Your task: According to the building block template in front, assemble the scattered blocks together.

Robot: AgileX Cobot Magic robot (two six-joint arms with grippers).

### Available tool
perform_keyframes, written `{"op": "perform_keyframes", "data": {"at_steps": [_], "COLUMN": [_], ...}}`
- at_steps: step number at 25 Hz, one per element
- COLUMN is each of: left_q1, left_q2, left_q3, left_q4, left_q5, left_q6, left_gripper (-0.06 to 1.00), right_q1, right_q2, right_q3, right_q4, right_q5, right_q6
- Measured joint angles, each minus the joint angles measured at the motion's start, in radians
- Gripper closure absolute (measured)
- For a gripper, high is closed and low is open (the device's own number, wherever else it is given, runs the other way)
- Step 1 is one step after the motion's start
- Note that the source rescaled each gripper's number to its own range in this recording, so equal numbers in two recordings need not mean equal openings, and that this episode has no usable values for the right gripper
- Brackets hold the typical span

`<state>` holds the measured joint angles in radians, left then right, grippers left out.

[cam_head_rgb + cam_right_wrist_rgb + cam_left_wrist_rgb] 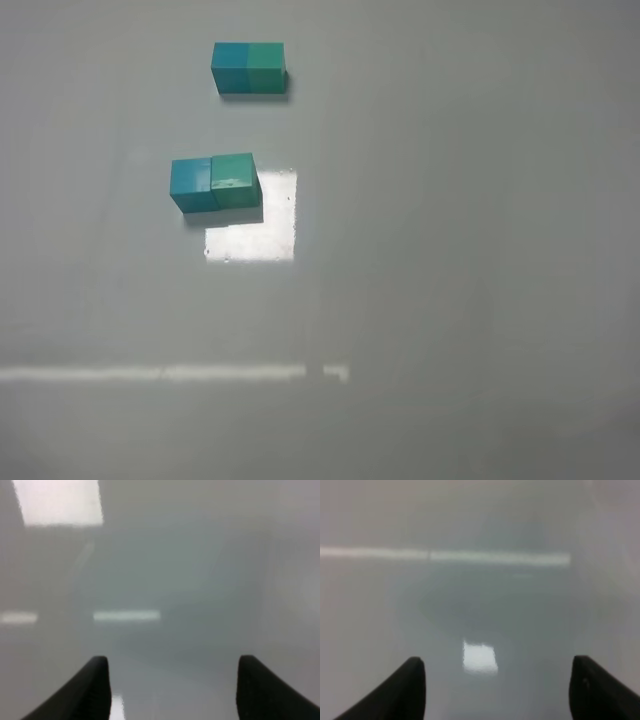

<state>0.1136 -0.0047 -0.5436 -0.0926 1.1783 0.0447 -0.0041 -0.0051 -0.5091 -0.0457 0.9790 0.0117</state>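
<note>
In the exterior high view the building block template (249, 68), a bar of a teal-blue and a green cube, lies at the back. Nearer, the loose teal-blue cube (190, 184) and the sea-green cube (235, 180) sit side by side and touch, blue on the left; the green one sits slightly further back. Neither arm shows in that view. My left gripper (497, 680) is open and empty over bare table in the left wrist view. My right gripper (172, 680) is open and empty over bare table in the right wrist view. No block shows in either wrist view.
The grey table (450, 250) carries a bright square light reflection (255, 225) beside the loose cubes and a pale reflected stripe (170, 373) near the front.
</note>
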Motion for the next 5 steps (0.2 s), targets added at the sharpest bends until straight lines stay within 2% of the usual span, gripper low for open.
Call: {"op": "perform_keyframes", "data": {"at_steps": [5], "left_q1": [0.0], "left_q2": [0.0], "left_q3": [0.003], "left_q4": [-0.001], "left_q5": [-0.034], "left_q6": [0.005], "left_gripper": [0.38], "right_q1": [0.0], "right_q2": [0.0], "right_q3": [0.0], "right_q4": [0.0], "right_q5": [0.0], "right_q6": [0.0]}}
